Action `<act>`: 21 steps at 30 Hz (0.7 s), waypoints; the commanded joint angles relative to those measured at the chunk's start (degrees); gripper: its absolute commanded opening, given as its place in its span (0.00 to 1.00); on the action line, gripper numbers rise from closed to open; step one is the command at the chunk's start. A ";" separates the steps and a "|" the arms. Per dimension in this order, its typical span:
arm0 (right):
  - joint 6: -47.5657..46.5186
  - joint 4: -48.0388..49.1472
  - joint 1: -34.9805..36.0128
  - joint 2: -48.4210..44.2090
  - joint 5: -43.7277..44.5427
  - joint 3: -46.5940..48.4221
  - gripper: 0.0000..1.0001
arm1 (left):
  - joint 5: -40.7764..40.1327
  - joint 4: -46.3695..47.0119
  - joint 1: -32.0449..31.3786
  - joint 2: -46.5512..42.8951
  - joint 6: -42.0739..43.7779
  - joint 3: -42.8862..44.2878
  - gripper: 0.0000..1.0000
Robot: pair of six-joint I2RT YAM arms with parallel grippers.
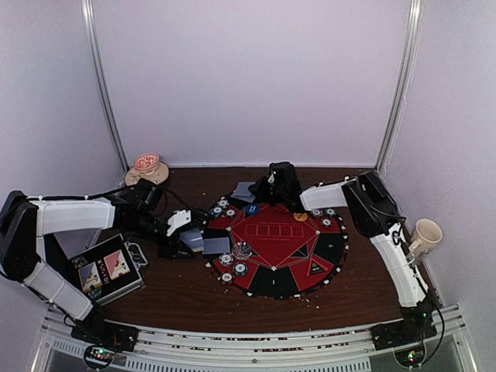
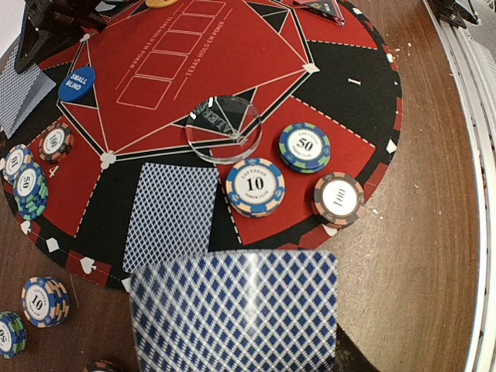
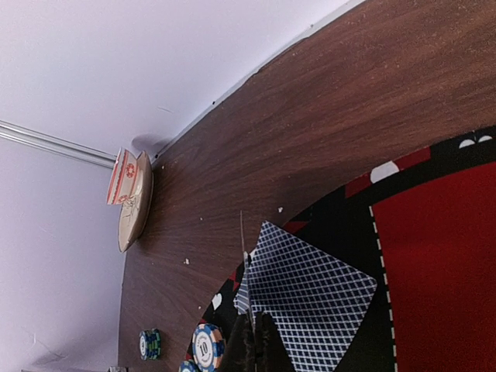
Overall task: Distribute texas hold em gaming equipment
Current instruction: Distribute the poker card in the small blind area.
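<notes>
The round red and black poker mat (image 1: 273,280) lies mid-table. My left gripper (image 1: 184,239) is at its left edge, half open around a blue-backed playing card (image 2: 236,310) that hides its fingers in the left wrist view. Another card (image 2: 172,213) lies flat on the mat beside a 10 chip (image 2: 255,186), a 50 chip (image 2: 304,147), a 100 chip (image 2: 339,198), a clear disc (image 2: 223,128) and a blue small blind button (image 2: 77,84). My right gripper (image 3: 260,345) is at the mat's far edge, shut on an edge-on card (image 3: 243,248) over a flat card (image 3: 310,298).
A metal case (image 1: 108,270) with card pictures lies front left. A cup on a saucer (image 1: 147,167) stands at the back left. A beige mug (image 1: 425,232) is at the right edge. Loose chip stacks (image 2: 45,301) sit on the wood left of the mat.
</notes>
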 commanded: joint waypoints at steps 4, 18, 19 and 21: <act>-0.01 -2.00 -0.38 1.54 0.76 2.53 0.06 | 1.35 0.97 0.11 -0.45 1.13 -0.29 0.45; -3.93 -8.79 -0.44 -1.78 3.84 2.12 0.47 | 1.37 0.98 0.12 -0.19 1.00 -0.11 0.45; -4.32 -9.46 -0.39 -2.29 4.39 1.91 0.49 | 1.38 1.01 0.10 -0.18 1.00 -0.11 0.45; -5.23 -11.07 -0.34 -3.38 5.41 1.53 0.53 | 1.35 0.98 0.06 -0.21 1.00 -0.11 0.45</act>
